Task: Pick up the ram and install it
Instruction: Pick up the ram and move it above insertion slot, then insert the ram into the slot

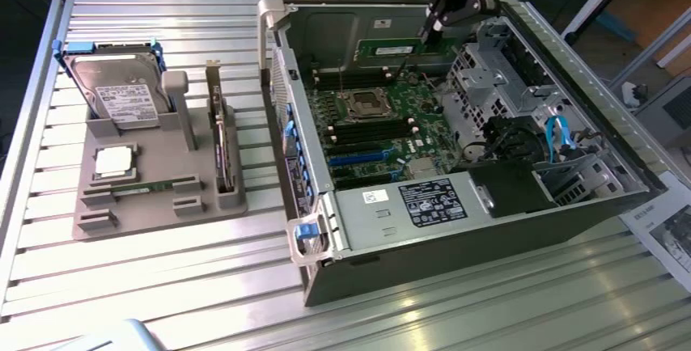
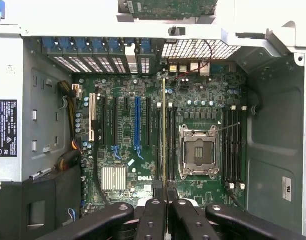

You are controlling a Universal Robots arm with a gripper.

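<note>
Green ram [image 1: 391, 46] is pinched in the black jaws, which are closed on 1 end of the stick. In the exterior view it hangs level over the open computer case [image 1: 454, 242], near the far wall and above the motherboard [image 1: 394, 128]. It looks raised clear of the board, not seated in a slot.

Wrist view: the ram [image 2: 164, 135] is seen edge-on as 1 thin line. It runs out from between the jaws across the motherboard [image 2: 128, 90]. The line is parallel to the long black slots and sits between the blue slot [image 2: 138, 125] and the CPU socket [image 2: 198, 152]. Whether its lower edge touches anything I cannot tell from this angle.

CPU socket [image 1: 365, 106] has its metal frame closed and carries no cooler. A small finned heatsink [image 2: 114, 178] sits near the jaws' end of the board. The labelled power supply [image 1: 432, 201] occupies the near end of the case.

On the slatted aluminium desk [image 1: 162, 294], well apart from the case toward the exterior view's left, stands a grey holder [image 1: 151, 205]. It carries:
- 1 hard drive [image 1: 119, 84], upright at the far end
- 1 square silver processor chip [image 1: 113, 162], lying flat
- 1 dark expansion card [image 1: 222, 149], standing on edge along the side nearest the case
</note>
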